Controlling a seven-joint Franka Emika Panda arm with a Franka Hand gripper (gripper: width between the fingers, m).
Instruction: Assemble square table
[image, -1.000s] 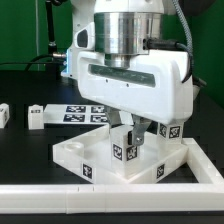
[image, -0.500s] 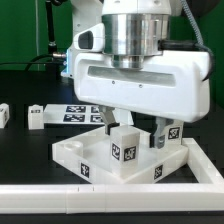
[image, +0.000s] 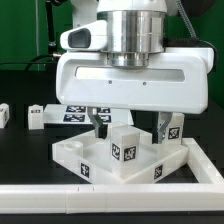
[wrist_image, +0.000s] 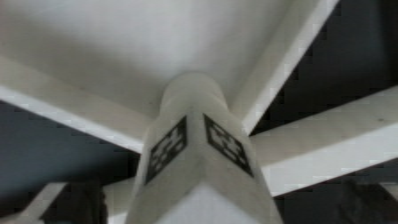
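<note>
The square tabletop is a white slab with a raised rim, lying flat near the front. A white tagged leg stands upright on it at its front corner. My gripper hangs right above this leg, open. Its two fingers stand apart on either side of the leg's top and do not hold it. In the wrist view the leg fills the centre with two tags facing me, and the slab's rim lies behind it. The fingertips barely show there.
The marker board lies behind the slab. Two loose legs lie at the exterior view's left, and another is at the right behind a finger. A long white bar fence runs along the front and right.
The fingers have spread apart and let go of the upright leg. The hand has turned to face the camera more squarely. The leg stays standing on the slab.
</note>
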